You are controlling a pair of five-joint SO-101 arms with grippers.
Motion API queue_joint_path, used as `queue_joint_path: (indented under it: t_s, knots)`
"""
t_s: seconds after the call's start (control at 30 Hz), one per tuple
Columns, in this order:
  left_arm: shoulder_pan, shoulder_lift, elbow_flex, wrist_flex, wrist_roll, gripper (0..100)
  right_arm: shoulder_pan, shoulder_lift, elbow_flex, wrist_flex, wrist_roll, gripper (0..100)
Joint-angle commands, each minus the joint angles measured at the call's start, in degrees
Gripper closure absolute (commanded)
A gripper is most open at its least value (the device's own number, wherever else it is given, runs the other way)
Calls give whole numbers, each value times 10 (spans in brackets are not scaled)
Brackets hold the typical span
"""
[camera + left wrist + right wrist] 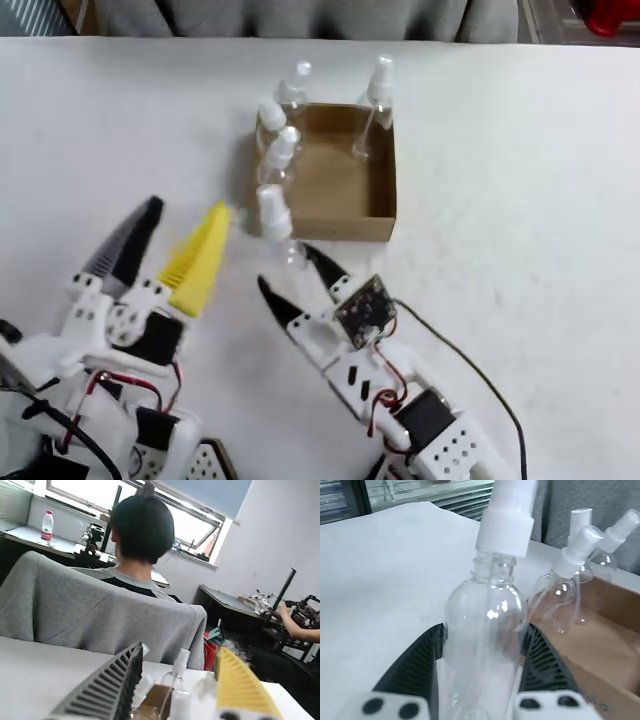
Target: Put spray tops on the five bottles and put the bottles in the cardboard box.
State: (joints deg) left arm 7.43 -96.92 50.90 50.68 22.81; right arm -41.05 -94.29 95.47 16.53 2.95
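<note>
Open brown cardboard box (340,228), upper ctr of frame. Inside, four clear bottles w/ white spray tops: back-left bottle (293,90) and two left-wall bottles (280,150) leaning, back-right bottle (375,110) upright in corner. Fifth bottle (287,248), clear, spray top (272,212) seated, tilted, just outside box's front-left corner, clasped btwn black fingers of right gripper (282,263).

A white table (520,200) carries the scene, its far edge running along a grey-covered chair back. An open cardboard box (345,228) sits flat on it, about midway between the left and right edges and nearer the far edge. A clear bottle (273,215) with a white spray top is held between the right gripper's black fingers just off the box's near left corner; whether its base touches the surface cannot be told.
</note>
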Motion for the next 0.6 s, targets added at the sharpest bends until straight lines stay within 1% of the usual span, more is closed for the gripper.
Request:
queue_joint_path:
  t_s: [0.0,0.03,0.1,0.17,0.27,0.43,0.5,0.57]
  knots:
    - [-39,0,-14,3,-9,978,30,-5,-36,-3,-25,983]
    - [-41,0,-8,4,-10,985,34,-3,-40,-3,-33,983]
    - [-38,0,9,5,-10,953,36,-3,-46,-3,-36,983]
    - [-36,0,26,5,-10,978,36,-3,-50,-6,-37,983]
    - [-15,0,60,5,-12,978,44,-2,-56,-38,-38,983]
    - [66,-21,115,18,-66,978,76,12,-67,-97,-39,984]
    - [106,-62,136,36,-86,978,87,49,-93,-102,-40,984]
    - [147,-94,149,59,-114,978,95,103,-132,-106,-61,984]
